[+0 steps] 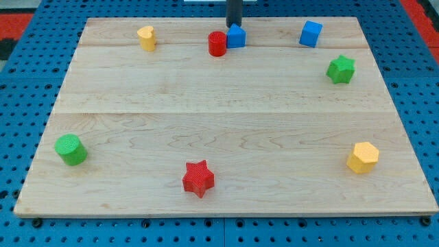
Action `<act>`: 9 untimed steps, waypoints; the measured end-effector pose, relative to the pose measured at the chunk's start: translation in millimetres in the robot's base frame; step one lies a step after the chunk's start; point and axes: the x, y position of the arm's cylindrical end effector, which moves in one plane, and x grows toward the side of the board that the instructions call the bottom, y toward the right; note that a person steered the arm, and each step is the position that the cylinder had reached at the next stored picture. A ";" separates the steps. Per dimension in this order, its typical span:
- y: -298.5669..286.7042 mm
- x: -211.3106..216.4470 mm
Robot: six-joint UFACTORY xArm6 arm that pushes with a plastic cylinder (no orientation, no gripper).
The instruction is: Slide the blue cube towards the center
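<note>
A blue cube (311,33) sits near the view's top right of the wooden board (226,137). A second blue block (236,37), pointed on top, sits at the top centre, touching a red cylinder (217,43) on its left. My tip (234,26) is at the top centre, right behind that pointed blue block and touching or nearly touching it. It is about a hundred pixels to the left of the blue cube.
A yellow heart-like block (146,38) is at top left. A green star (341,69) is at right. A yellow hexagon (362,157) is at lower right. A red star (198,178) is at bottom centre. A green cylinder (70,149) is at lower left.
</note>
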 end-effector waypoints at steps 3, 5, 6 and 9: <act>31.3 41.8; 57.1 59.5; 66.8 73.1; 81.7 131.4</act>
